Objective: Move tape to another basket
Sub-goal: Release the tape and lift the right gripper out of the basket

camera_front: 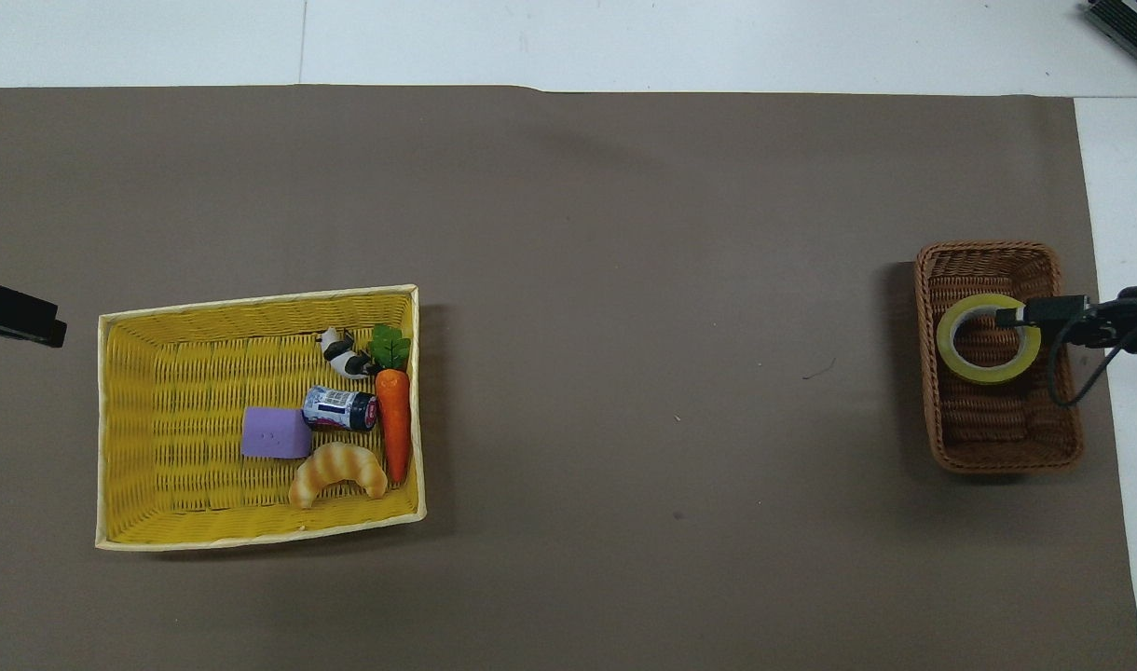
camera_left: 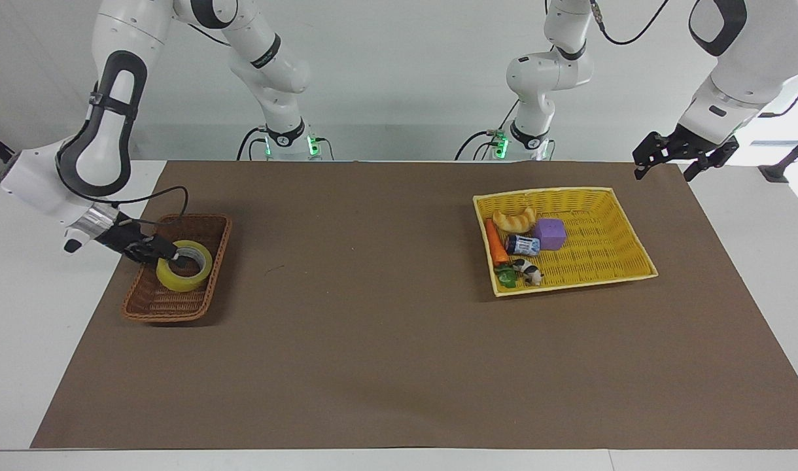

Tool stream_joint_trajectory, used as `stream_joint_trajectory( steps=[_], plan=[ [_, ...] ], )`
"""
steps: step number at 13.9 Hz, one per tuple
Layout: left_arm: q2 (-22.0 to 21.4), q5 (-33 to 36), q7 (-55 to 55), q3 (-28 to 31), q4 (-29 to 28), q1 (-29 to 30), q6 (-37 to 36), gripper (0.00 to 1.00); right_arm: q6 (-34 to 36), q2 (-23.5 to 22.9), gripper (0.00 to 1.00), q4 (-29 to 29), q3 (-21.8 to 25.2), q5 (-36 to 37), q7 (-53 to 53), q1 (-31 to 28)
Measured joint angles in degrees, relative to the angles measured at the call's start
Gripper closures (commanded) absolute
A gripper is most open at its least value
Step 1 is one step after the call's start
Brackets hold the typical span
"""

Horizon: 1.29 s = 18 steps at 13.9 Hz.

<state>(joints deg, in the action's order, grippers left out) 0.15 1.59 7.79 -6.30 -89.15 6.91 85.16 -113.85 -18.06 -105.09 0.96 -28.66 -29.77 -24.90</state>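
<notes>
One roll of tape (camera_left: 184, 265) lies flat inside the brown basket (camera_left: 152, 305) at the left of the facing frame, and at the right edge of the overhead frame (the two views are half a turn apart). The right gripper (camera_left: 165, 252) is down at the roll's rim, one finger inside the white core and one outside, and its jaws are opening to release the tape wall. In the overhead view the same gripper (camera_front: 1025, 315) comes in from the right edge, its cable looping over the basket (camera_front: 997, 449) rim, and the tape (camera_front: 989, 372) sits in the half of the basket higher in the frame.

The left gripper (camera_left: 667, 163) hangs at the upper right of the facing frame, over the brown mat's corner, its jaws apart; the arm waits.

Two baskets stand on the mat. The yellow basket (camera_left: 602, 209), right of centre in the facing frame, holds five things: one croissant (camera_left: 515, 219), one carrot (camera_left: 494, 243), one can (camera_left: 522, 244), one purple cube (camera_left: 550, 233) and one toy cow (camera_left: 528, 270).
</notes>
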Motion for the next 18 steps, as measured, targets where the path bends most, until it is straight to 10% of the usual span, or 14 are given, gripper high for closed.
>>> stream_joint_trajectory(
  steps=[18],
  plan=[
    [0.0, 0.0, 0.0, 0.0, 0.0, 0.1, 0.0, 0.0, 8.2, 15.6, 0.0, 5.1, -0.9, 27.2, 42.4, 26.2]
  ],
)
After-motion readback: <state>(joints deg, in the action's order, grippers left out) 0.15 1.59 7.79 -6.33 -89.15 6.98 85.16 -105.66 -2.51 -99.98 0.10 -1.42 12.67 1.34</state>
